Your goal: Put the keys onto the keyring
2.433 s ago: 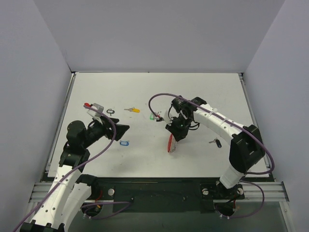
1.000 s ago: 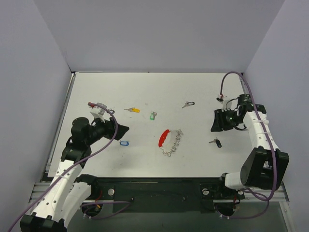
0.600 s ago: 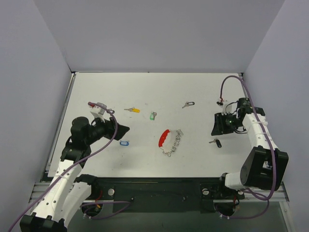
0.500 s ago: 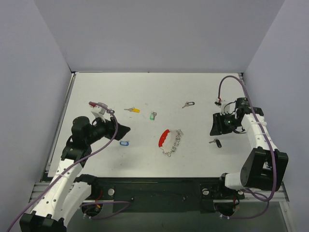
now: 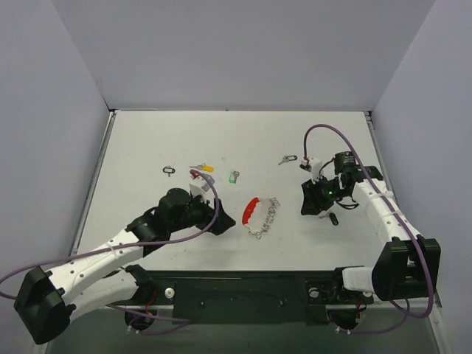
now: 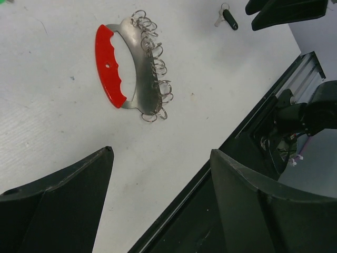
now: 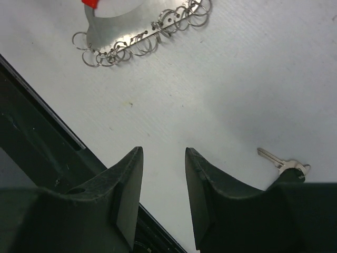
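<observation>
Item, keyring (image 5: 251,210): red band with silver loops, lying flat on the worktop (image 5: 147,140), lower centre of the top view. My left claw (image 5: 226,221), released and empty, is just left of it. My right claw (image 5: 304,208), also released, is to its right beside a black-tagged key (image 5: 333,218), and the yellow-tagged key (image 5: 201,167) and green-tagged key (image 5: 233,177) lie up-left.

Lab test cell, grey walls (image 5: 243,51), white table (image 5: 243,136), alu rail (image 5: 424,289)
</observation>
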### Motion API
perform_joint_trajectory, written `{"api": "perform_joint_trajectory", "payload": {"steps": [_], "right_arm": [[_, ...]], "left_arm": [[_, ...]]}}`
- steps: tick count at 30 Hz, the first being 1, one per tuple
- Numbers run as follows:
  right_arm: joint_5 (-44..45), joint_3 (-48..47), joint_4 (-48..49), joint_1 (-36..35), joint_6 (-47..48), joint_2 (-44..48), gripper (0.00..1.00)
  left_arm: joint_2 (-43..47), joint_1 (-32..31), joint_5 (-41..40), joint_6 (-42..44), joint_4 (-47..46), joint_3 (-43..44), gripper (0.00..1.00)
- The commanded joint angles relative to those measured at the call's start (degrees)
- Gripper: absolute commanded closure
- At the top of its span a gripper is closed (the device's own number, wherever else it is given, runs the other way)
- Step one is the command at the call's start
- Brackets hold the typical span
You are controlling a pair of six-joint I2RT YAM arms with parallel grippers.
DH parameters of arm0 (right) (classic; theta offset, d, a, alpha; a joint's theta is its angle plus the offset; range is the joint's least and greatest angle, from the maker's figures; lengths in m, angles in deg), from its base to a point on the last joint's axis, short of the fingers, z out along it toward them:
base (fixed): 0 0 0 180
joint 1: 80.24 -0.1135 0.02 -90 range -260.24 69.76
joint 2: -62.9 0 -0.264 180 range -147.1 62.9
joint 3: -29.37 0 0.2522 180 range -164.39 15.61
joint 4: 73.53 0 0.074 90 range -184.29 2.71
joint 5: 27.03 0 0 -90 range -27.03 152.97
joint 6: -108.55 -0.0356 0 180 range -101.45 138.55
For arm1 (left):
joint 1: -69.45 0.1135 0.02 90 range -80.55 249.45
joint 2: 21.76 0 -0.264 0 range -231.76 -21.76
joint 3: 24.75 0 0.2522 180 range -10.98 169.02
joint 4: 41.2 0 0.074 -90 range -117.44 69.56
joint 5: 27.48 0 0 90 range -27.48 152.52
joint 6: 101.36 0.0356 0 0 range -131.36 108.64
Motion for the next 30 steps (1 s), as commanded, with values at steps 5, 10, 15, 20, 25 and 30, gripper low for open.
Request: {"api": "perform_joint_trajectory", "payload": {"steps": [5,10,15,20,25,30], "right_arm": [[-1.8,-1.2,-1.9,-3.8,0.8,-0.8,0.66],[-1.1,-2.2,-4.3,-3.7,2.9,-0.9,0.66],[-2.9,-2.4,-6.0,-3.7,5.8,-1.2,0.66],[-2.7,-2.5,-6.5,-4.2,7.4,-2.3,0.66],[-1.5,-2.8,-6.5,-6.3,7.0,-2.2,0.66],[-1.1,-3.5,-6.1,-9.2,5.9,-2.1,0.66]], "left_arm": [[-9.7,-8.7,-14.1,-2.2,-10.3,2.0,0.18],[-11.7,-9.6,-15.5,-1.4,-19.0,0.7,0.18],[-12.3,-9.6,-18.5,0.5,-21.8,0.7,0.14],[-13.0,-9.0,-21.1,-0.7,-22.8,1.2,0.03],[-12.8,-4.8,-16.1,-6.6,-26.2,-0.8,0.03],[-9.4,-3.7,-14.5,-8.2,-24.4,-2.6,0.03]]}}
